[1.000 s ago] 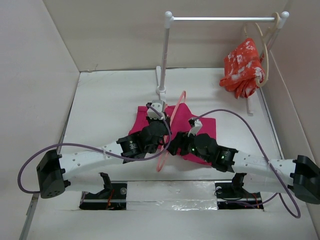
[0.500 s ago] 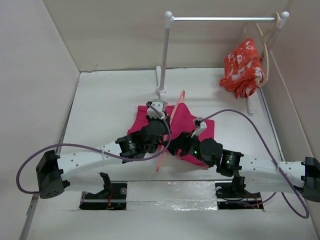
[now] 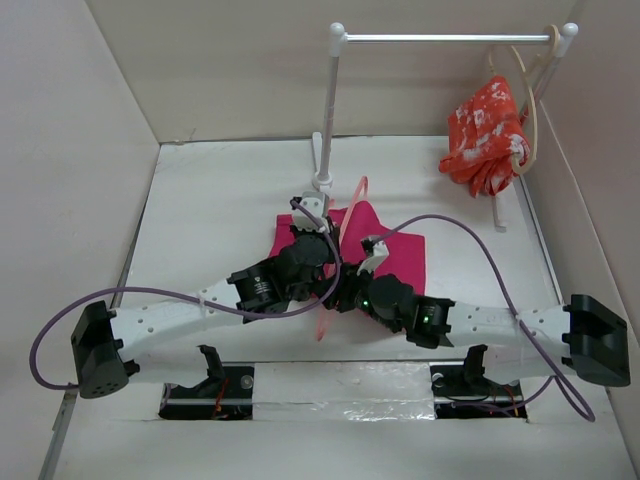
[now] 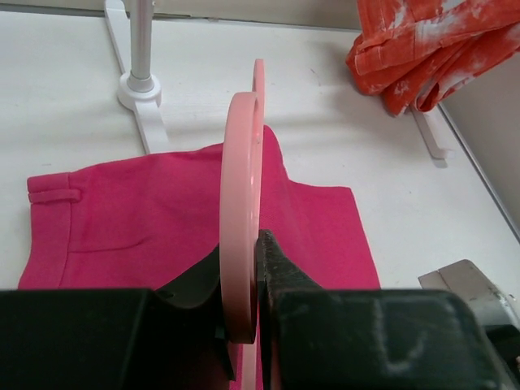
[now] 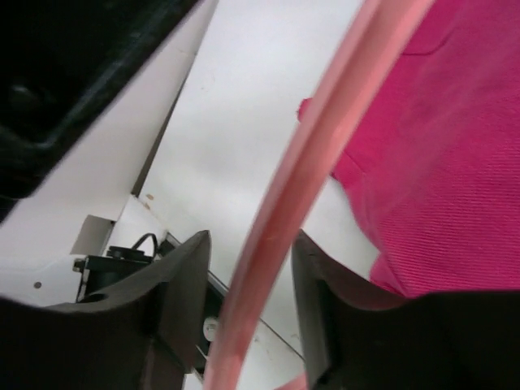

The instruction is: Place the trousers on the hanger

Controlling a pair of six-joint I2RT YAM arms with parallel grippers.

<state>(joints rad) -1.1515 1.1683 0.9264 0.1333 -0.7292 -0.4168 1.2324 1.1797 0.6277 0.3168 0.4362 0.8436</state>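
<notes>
The thin, smooth light-pink hanger (image 4: 242,162) stands on edge over the flat, fine-textured magenta trousers (image 4: 146,219). The left gripper (image 4: 244,253) is clenched on its curved rim. The right gripper (image 5: 248,264) straddles its rod above the trousers' edge, jaws apart.

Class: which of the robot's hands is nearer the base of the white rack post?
Left. The left hand grips the hanger just short of the post base; the right hand straddles the hanger lower down, farther from that base.
</notes>
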